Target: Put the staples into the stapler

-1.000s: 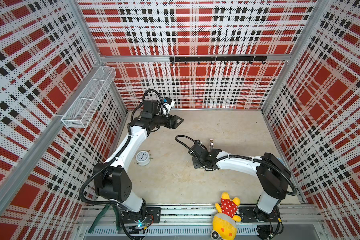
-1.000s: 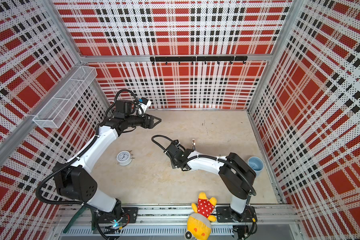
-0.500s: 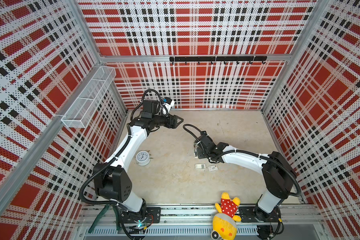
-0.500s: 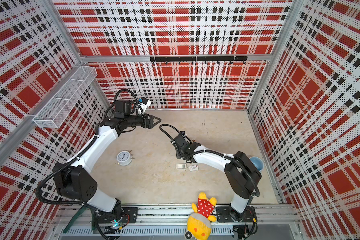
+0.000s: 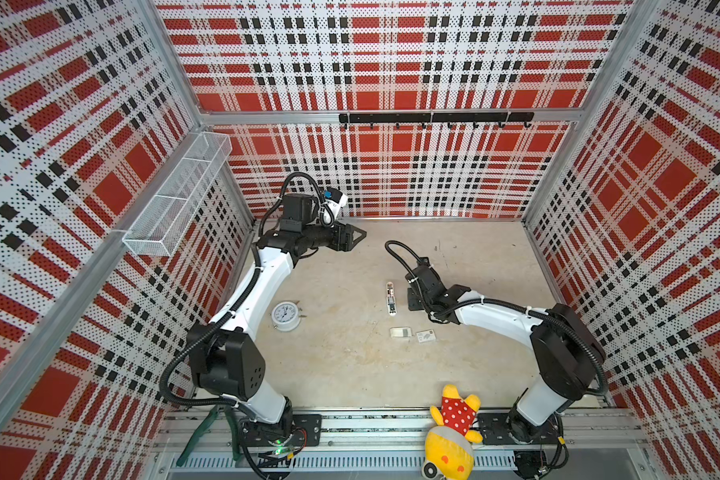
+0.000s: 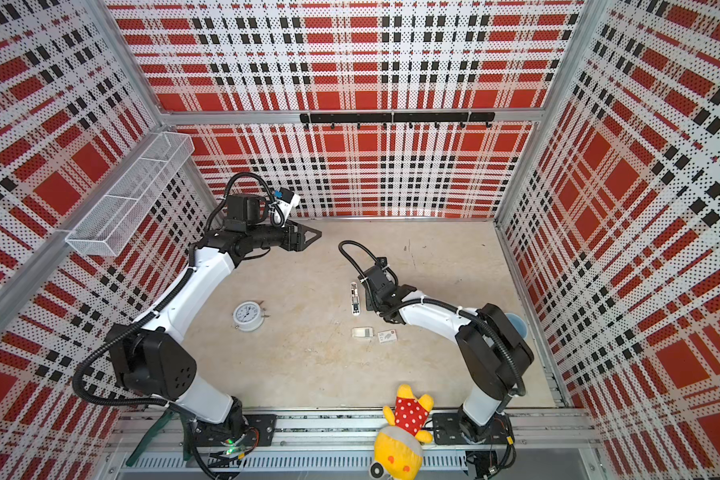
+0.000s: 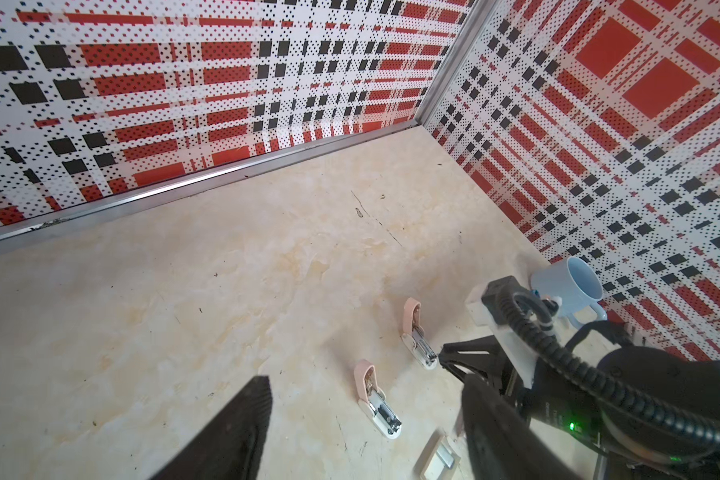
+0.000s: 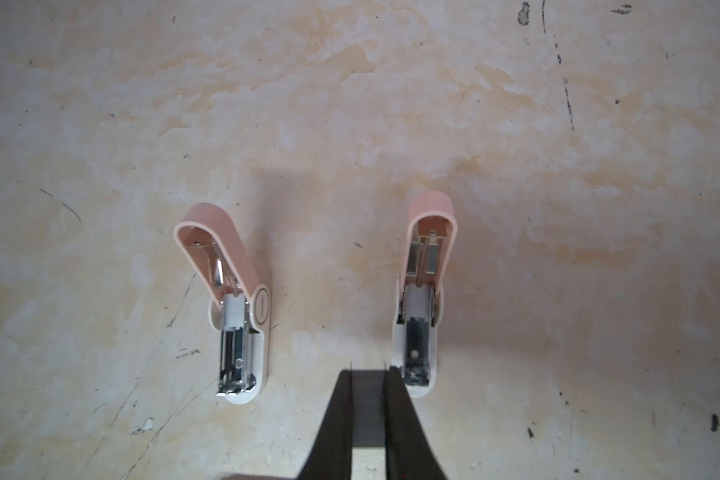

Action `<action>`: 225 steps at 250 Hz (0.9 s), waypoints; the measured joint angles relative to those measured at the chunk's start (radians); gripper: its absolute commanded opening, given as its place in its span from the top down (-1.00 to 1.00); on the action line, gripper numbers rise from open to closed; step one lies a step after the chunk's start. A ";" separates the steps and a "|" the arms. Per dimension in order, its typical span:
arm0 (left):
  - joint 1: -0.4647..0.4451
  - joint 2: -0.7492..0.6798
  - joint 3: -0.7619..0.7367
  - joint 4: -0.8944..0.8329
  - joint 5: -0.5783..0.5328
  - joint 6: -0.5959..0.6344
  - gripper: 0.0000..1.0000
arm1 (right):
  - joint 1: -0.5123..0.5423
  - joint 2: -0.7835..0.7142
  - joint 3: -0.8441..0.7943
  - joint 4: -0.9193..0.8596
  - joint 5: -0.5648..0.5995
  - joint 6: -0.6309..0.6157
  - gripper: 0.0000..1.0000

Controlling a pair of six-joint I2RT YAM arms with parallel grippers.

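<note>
The alarm clock [image 5: 285, 316], taken here as the reference, is lying dial-upward on the beige table [image 5: 341, 374].

Right of the clock and farther toward the rear wall [image 5: 391, 187], the left gripper [image 5: 360, 236] is hanging above the table. Its fingers [image 7: 242, 424] are standing well apart and are holding nothing.

Farther right of the clock and roughly level with it, stapler A [image 5: 390, 298] is lying front to back. Its pink lid is standing hinged open, exposing the metal channel.

Beyond A from the clock, the right gripper [image 8: 369, 372] is pointing down at the table. Its fingers [image 8: 337, 415] are pressing together on the staples [image 8: 368, 407], a thin dark-grey strip reaching as far as the fingertips. The tips are sitting just beside the front end of stapler B [image 8: 422, 291]; whether they are touching it cannot be told. B is lying parallel to A with its lid likewise open, and the right arm [image 5: 495, 316] is hiding it in both top views.

Right of the clock and nearer the front rail [image 5: 371, 424], a white box tray [image 5: 400, 332] and a printed sleeve [image 5: 426, 336] are lying side by side, apart from the staplers.

Farther right of the clock, a yellow plush toy [image 5: 454, 428] is lying across the front rail. Farthest from the clock, a light-blue mug [image 7: 570, 286] is standing near the right wall [image 5: 641, 249].
</note>
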 measured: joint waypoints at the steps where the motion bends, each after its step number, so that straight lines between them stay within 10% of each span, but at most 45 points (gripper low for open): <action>1: 0.000 0.000 0.000 0.000 0.000 0.000 -0.49 | -0.001 0.000 -0.002 0.002 0.000 0.000 0.77; 225: 0.011 0.004 -0.025 0.000 0.000 0.000 -0.49 | -0.059 0.032 -0.078 0.162 0.000 0.003 0.76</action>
